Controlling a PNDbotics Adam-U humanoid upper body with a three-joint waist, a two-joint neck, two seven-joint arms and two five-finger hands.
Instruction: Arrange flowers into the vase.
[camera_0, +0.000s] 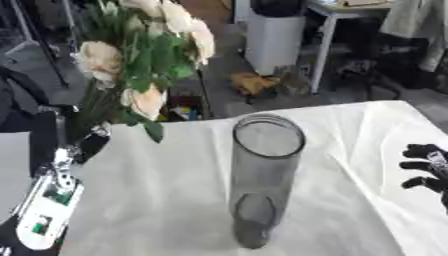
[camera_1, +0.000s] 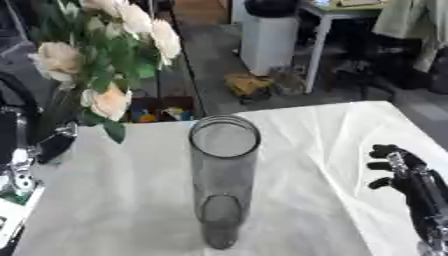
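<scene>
Left eye view is showing the flowers (camera_0: 140, 55) being held at far left, apparently by the left hand (camera_0: 87, 145); vase (camera_0: 262, 175) is standing empty mid-worktop (camera_0: 157, 200). Right hand (camera_1: 398, 172) is idling, fingers extended, holding nothing.

The right hand (camera_1: 392, 167) is black, with thick rounded fingers (camera_0: 423, 149). Silver metal parts show on its back, and behind the hand a black forearm follows. The left hand (camera_1: 54, 141) is also black, with a silver part just beside it.
</scene>
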